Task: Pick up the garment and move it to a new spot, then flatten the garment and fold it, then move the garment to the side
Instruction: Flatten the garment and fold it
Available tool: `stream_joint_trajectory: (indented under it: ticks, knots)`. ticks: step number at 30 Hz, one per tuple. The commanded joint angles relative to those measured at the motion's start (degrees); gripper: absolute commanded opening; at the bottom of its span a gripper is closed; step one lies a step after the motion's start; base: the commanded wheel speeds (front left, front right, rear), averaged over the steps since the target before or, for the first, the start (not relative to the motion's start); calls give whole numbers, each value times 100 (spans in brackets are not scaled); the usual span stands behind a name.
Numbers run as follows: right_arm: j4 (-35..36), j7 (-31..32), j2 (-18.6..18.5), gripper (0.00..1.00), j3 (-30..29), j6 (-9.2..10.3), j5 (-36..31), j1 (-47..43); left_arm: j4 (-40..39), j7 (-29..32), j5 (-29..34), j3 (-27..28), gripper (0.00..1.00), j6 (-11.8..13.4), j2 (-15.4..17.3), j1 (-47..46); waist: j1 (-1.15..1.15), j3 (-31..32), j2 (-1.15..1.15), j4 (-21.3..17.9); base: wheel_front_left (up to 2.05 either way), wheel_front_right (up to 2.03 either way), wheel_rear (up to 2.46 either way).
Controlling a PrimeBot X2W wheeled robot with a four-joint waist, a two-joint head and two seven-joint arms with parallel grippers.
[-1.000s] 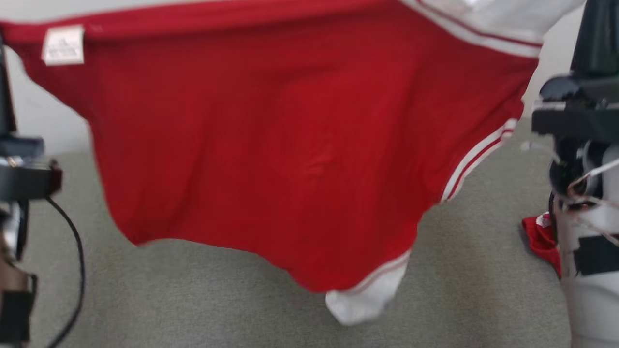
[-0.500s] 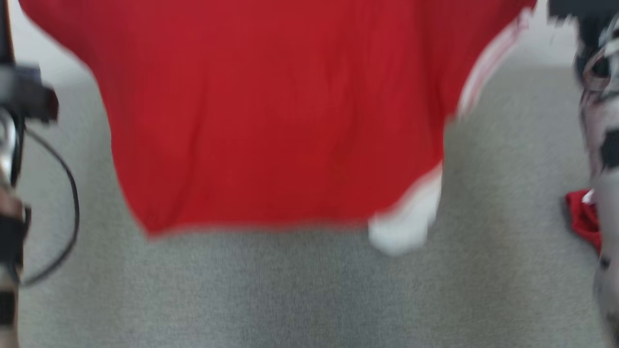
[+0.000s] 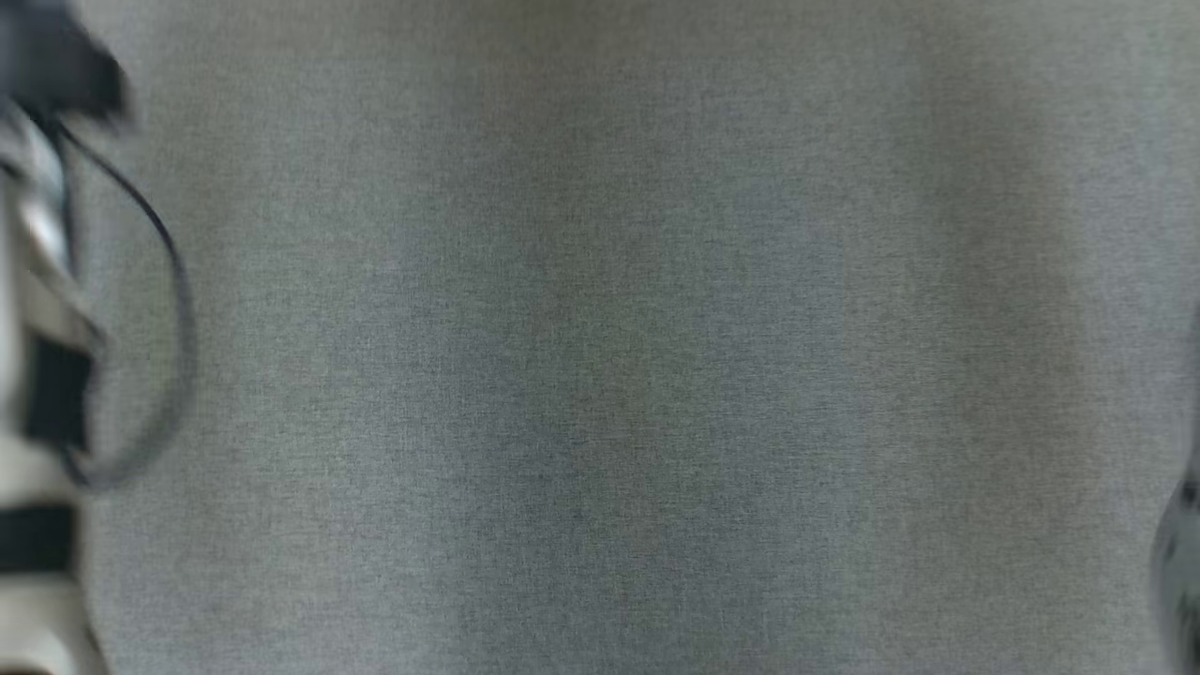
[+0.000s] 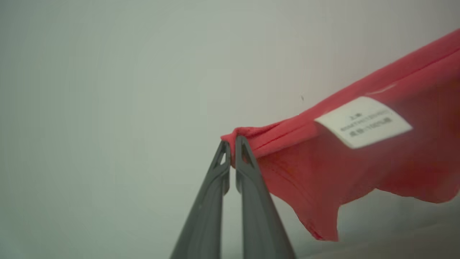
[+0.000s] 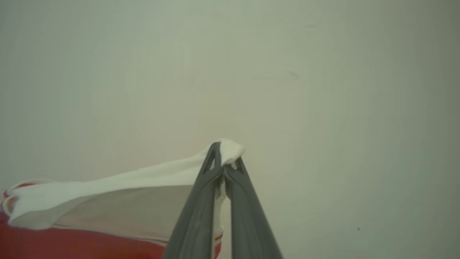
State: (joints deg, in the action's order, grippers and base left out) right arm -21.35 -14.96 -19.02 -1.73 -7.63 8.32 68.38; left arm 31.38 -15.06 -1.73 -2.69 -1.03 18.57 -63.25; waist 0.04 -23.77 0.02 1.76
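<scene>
The garment is a red shirt with white trim and a white label. In the left wrist view my left gripper is shut on a bunched red hem corner, the cloth hanging away to the right in the air. In the right wrist view my right gripper is shut on a white part of the garment, which stretches off to the left above a red stretch at the bottom edge. Both grips are held up in front of a pale wall.
The head view looks down on a grey fabric surface. My left arm with its black cable is blurred along the left edge, and a sliver of my right arm shows at the lower right edge.
The red garment has slid out of the head view, which now holds just the grey surface. The arms at the edges have moved lower; the picture is blurred by motion.
</scene>
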Motion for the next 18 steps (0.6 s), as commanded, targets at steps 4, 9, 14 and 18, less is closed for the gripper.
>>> stream_joint_trajectory:
  ticks: [4,9,14,18]
  knots:
    - [263,-26,121,0,-284,27,389,-1436,-129,-13,-252,141,0,39,-293,1161,-4,150,-2,-31,0,0,0]
    - [348,-28,443,0,-687,27,656,-3097,-100,-14,-476,345,0,77,-734,2558,-4,527,-2,-165,0,0,0]
    - [347,-28,676,0,-652,27,695,-4343,-13,-14,-506,540,0,65,-995,3604,-4,916,-2,-344,0,0,0]
    - [292,-27,845,0,-512,26,551,-5159,133,-15,-338,506,0,60,-1132,4257,-4,1285,-2,-438,0,0,0]
